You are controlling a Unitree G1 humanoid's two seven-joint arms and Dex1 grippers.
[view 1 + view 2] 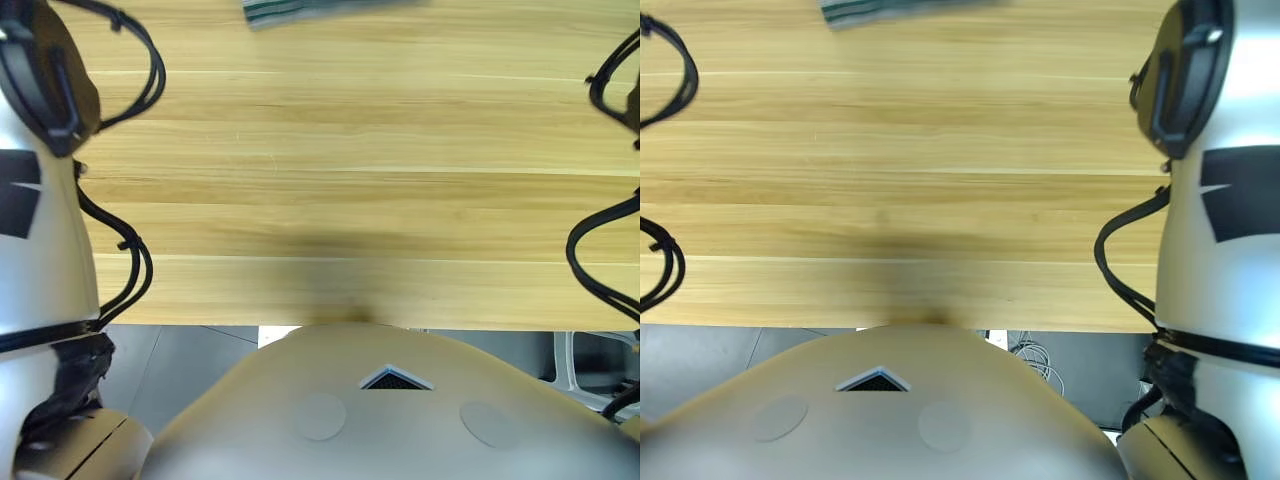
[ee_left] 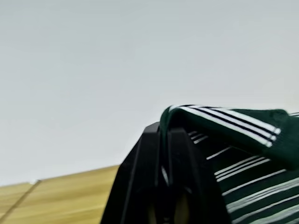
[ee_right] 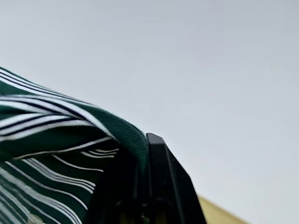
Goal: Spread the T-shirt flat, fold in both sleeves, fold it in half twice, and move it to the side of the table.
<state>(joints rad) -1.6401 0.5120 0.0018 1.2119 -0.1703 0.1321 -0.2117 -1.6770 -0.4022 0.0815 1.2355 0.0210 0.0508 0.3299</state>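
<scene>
A light wooden table (image 1: 330,200) with long plank-like grain bands fills the upper two thirds of the head views, its near edge running across the lower middle of the frame. The T-shirt (image 1: 300,10), dark green with thin white stripes, appears as a narrow strip at the very top edge of the frame, slightly left of centre in the right eye view, on the far part of the table. Whether that strip rests on the wood or hangs just above it cannot be told. In the left wrist view the left gripper (image 2: 164,186) has its two black fingers drawn close together with a fold of the T-shirt's striped cloth (image 2: 243,158) running down between them. A ribbed hem curls over the fingertips and the rest of the cloth spreads away to one side. In the right wrist view the right gripper (image 3: 142,196) is likewise pressed together on the T-shirt (image 3: 46,154), a ribbed green edge wrapping over one black finger and the striped cloth bunching beside it. Behind both grippers lies a plain pale wall (image 2: 140,56), with a sliver of the table's wood showing beside the fingers. Below the table's near edge, grey floor (image 1: 190,345) is visible, and a few loose pale cords (image 1: 1035,358) lie on it.
</scene>
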